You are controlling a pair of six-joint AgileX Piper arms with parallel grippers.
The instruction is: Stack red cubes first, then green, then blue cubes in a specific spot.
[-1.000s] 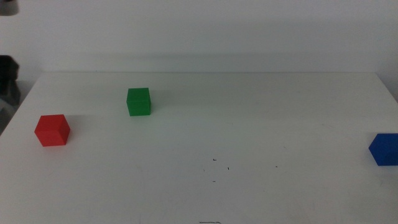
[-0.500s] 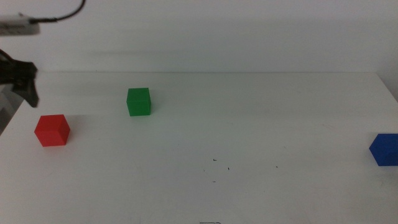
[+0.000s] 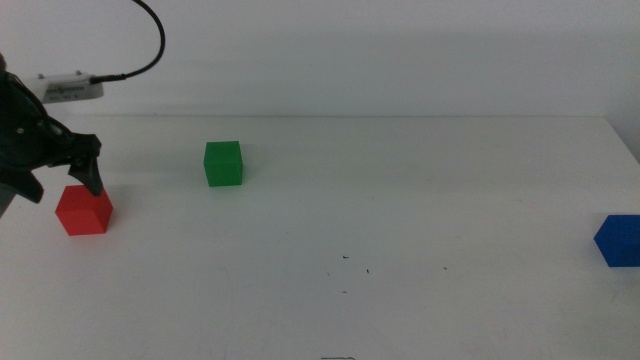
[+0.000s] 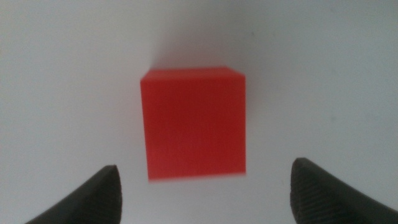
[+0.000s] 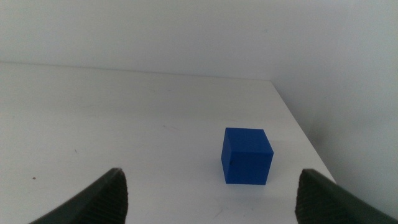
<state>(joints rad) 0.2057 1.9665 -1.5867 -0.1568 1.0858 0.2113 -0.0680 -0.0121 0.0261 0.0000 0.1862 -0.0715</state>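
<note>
The red cube (image 3: 83, 210) sits at the table's left side, and my left gripper (image 3: 62, 186) hangs open just above it. In the left wrist view the red cube (image 4: 193, 123) lies between the two spread jaws, untouched. The green cube (image 3: 223, 163) stands to the right of the red one, farther back. At the right edge of the table rests the blue cube (image 3: 620, 240). The right wrist view shows the blue cube (image 5: 247, 155) ahead of my open right gripper (image 5: 208, 199), which is out of the middle view. The specific spot (image 3: 365, 270) is plain white tabletop with tiny dark specks.
The white table (image 3: 400, 200) ends at a pale wall behind. A cable (image 3: 150, 45) loops above the left arm. The table's right edge (image 5: 298, 130) runs close beside the blue cube.
My left arm has come in from the left and moved right and down until its open gripper is over the red cube. The cubes have not moved.
</note>
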